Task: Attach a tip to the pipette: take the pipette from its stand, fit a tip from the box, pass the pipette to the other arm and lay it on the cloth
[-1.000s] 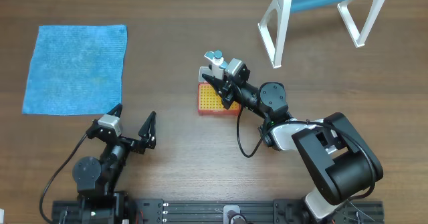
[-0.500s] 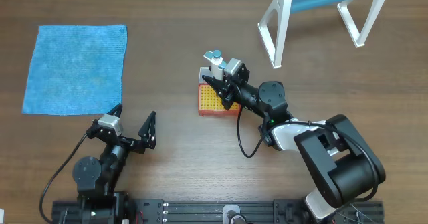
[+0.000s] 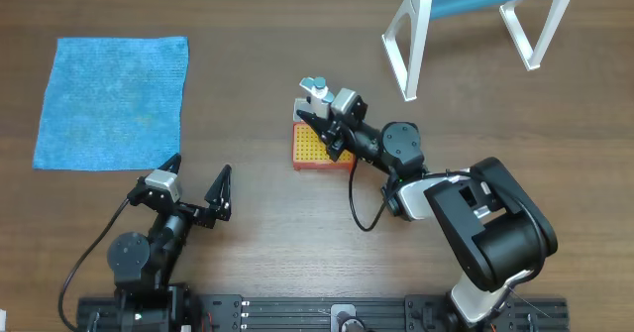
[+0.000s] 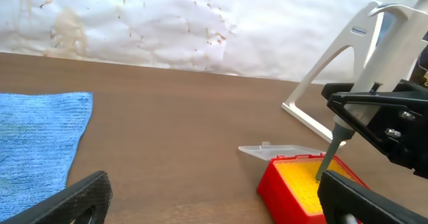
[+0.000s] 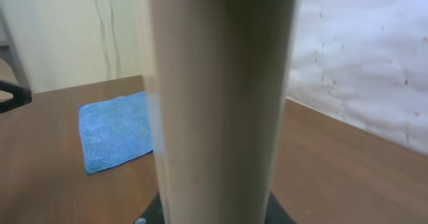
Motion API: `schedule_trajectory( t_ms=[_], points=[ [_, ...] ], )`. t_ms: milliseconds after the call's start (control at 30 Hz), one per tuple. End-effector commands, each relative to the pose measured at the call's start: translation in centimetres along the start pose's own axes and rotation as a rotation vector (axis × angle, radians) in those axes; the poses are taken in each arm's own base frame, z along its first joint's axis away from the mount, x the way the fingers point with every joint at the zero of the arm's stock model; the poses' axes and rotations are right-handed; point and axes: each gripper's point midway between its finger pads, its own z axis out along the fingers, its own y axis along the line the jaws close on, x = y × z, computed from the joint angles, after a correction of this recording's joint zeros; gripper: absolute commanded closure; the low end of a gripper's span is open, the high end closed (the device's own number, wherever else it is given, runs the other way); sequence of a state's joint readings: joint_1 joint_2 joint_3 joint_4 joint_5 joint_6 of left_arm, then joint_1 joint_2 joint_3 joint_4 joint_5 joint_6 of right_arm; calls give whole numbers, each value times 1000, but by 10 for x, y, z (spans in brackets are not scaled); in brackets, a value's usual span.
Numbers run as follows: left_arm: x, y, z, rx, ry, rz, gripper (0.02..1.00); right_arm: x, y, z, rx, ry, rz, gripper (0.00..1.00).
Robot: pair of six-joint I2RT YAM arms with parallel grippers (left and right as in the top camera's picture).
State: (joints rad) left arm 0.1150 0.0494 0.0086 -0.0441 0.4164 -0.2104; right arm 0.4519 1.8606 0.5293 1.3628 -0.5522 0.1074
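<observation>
The cloth (image 3: 112, 102) lies at the desk's (image 3: 258, 45) far left corner, the stand (image 3: 408, 50) at its far right corner, and the box (image 3: 312, 154) near the middle between them. The pipette (image 3: 317, 89) stands upright over the box in the right gripper (image 3: 324, 124), its lower end seemingly inside. The left gripper (image 3: 201, 166) hangs by the near edge, before the cloth.

Overhead camera looks straight down on the table (image 3: 258, 253); wrist cameras skim low across it, both catching the cloth (image 4: 33, 137).
</observation>
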Motion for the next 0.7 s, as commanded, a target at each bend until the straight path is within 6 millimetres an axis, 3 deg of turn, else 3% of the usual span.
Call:
schedule_trajectory(
  t_ms=[33, 700],
  points=[
    [2, -1, 0, 7, 5, 0, 23, 80, 13, -25, 6, 218, 116, 930],
    [2, -1, 0, 7, 5, -1, 23, 111, 14, -32, 32, 342, 114, 930]
  ],
)
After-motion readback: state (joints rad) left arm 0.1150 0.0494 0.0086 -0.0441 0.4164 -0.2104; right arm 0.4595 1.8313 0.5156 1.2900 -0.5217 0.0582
